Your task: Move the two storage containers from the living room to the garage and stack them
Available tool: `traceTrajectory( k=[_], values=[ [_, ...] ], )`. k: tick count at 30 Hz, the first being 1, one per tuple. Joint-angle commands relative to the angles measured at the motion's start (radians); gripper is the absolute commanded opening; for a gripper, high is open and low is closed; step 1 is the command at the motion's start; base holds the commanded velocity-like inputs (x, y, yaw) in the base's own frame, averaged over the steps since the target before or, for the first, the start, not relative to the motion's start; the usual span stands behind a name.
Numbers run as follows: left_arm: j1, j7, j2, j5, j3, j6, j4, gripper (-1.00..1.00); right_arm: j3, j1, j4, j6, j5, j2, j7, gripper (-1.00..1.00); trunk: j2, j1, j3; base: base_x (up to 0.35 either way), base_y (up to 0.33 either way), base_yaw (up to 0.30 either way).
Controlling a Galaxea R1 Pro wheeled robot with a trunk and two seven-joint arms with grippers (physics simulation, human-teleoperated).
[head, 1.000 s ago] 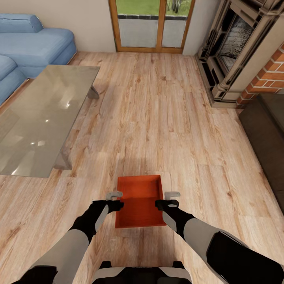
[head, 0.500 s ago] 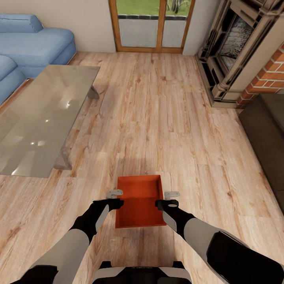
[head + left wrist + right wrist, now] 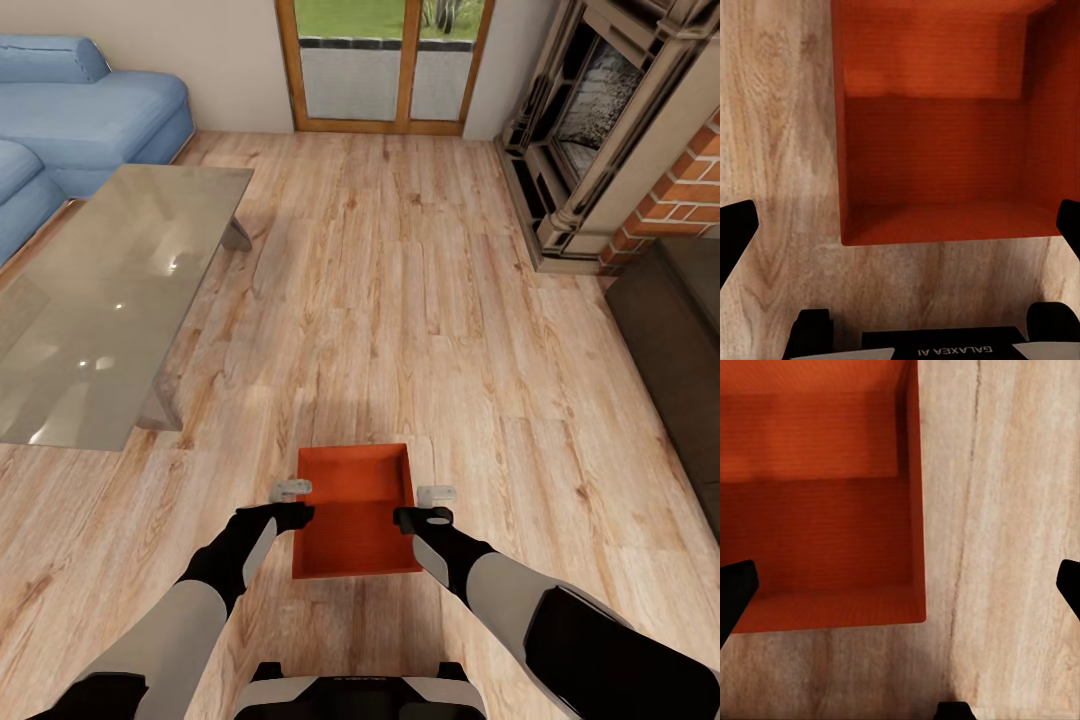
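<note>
One orange-red storage container (image 3: 355, 510) sits open-topped on the light wood plank floor of the living room, just in front of my base. My left gripper (image 3: 291, 497) hovers over its left wall and my right gripper (image 3: 435, 499) over its right wall. Both are open and hold nothing. In the left wrist view the container (image 3: 937, 150) lies below the left gripper (image 3: 900, 232), one black fingertip (image 3: 735, 240) over bare floor and the other near the far wall. In the right wrist view the right gripper (image 3: 900, 589) straddles the container (image 3: 817, 510) wall in the same way.
A glass-topped table (image 3: 110, 290) stands to the left with a blue sofa (image 3: 90, 110) behind it. Glazed wooden patio doors (image 3: 385, 70) are straight ahead. The brick fireplace (image 3: 620, 140) and a dark cabinet (image 3: 680, 330) line the right side. Open plank floor (image 3: 400, 300) lies ahead.
</note>
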Motion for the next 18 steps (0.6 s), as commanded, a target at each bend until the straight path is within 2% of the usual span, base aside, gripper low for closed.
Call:
traceTrajectory(
  k=[1,8,11,16,18],
  values=[
    [0.000,0.004,0.000,0.006,0.000,0.006,-0.002,1.00,0.008,0.000,-0.001,0.001,-0.008,0.000,-0.005,1.00,-0.001,0.000,-0.001,0.000,0.000,0.000],
    [0.000,0.000,-0.002,0.007,0.002,0.014,-0.007,1.00,0.007,0.000,-0.001,0.001,-0.008,-0.004,-0.005,1.00,-0.001,0.000,-0.001,0.000,0.000,0.000],
    [0.000,0.002,-0.002,0.008,0.002,0.015,-0.007,1.00,0.007,0.000,-0.001,0.001,-0.008,-0.004,-0.005,1.00,-0.022,0.012,-0.010,0.000,0.000,0.000],
    [0.000,0.002,-0.002,0.008,0.003,0.017,-0.010,1.00,0.007,0.000,-0.001,0.001,-0.008,-0.004,-0.005,1.00,-0.022,0.012,-0.010,0.000,0.000,0.000],
    [0.000,0.002,-0.002,0.008,0.003,0.019,-0.012,1.00,0.007,0.000,-0.001,0.001,-0.008,-0.005,-0.005,1.00,-0.036,0.019,-0.016,0.000,0.000,0.000]
  ],
)
